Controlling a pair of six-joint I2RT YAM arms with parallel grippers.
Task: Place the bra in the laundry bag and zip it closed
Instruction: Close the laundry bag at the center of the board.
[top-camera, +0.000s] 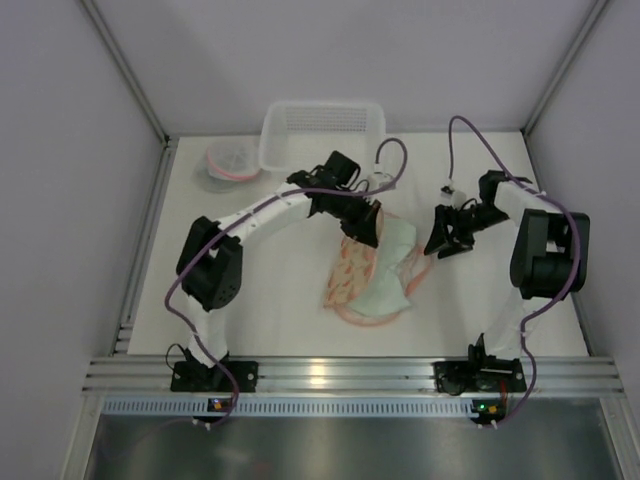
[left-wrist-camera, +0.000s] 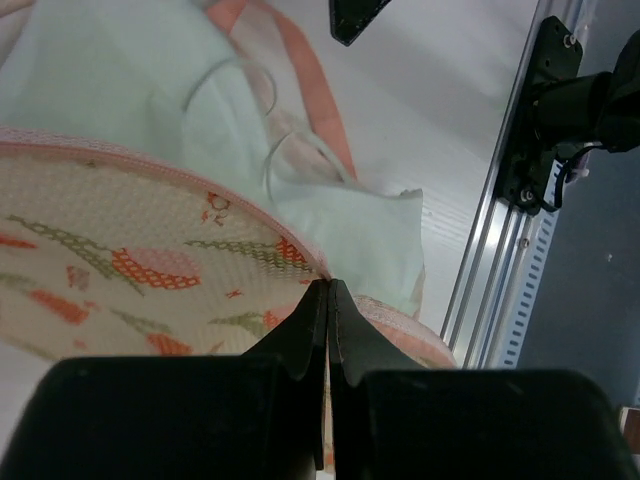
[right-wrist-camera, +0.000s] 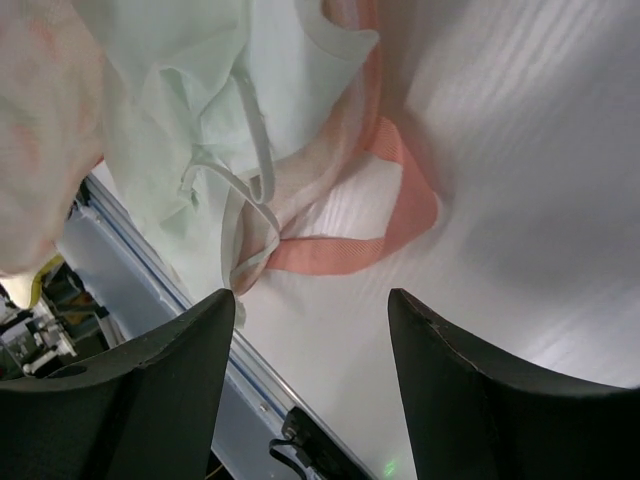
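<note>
1. The laundry bag (top-camera: 350, 275) lies on the middle of the table (top-camera: 270, 310), between the two arms.
2. The bra (top-camera: 392, 285) lies over the bag's right side, partly in its opening.
3. A basket (top-camera: 325, 104) stands at the back of the table, behind the bag.
4. A round dish (top-camera: 232, 162) sits just to the left of the basket.
5. The left gripper (top-camera: 365, 232) is at the bag's far edge, on its rim.
6. The right gripper (top-camera: 442, 243) hangs to the right of the bra, apart from it.

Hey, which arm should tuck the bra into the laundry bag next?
Probably the right. The left gripper is shut on the pink rim of the laundry bag, so it is busy. The right gripper is open, empty and close beside the bra.
</note>
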